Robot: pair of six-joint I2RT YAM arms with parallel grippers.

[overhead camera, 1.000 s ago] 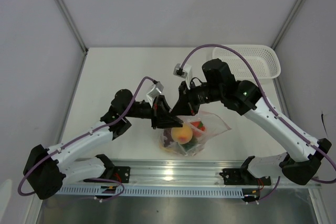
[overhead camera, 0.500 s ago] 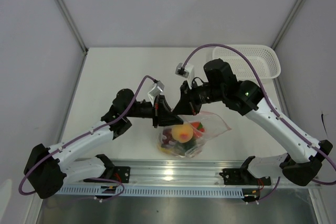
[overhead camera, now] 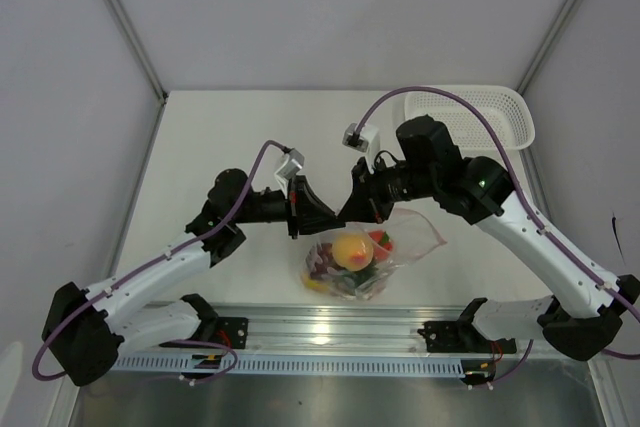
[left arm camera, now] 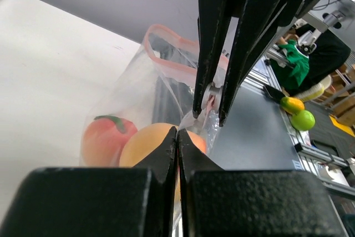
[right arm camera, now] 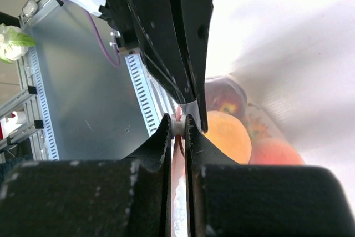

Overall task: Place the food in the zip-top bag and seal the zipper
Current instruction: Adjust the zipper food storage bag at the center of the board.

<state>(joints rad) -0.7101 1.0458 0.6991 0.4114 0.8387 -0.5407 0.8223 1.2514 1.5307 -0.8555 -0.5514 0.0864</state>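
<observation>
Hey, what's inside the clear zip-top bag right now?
A pink-yellow peach sits on top, with a second peach and a dark red apple. Whatever lies beneath them is overlapped and hard to identify through the crumpled zip-top bag.

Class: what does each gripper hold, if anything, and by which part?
Both hold the bag at its mouth. The right gripper pinches the zipper; the left gripper is shut on the clear edge right beside it, it seems.
</observation>
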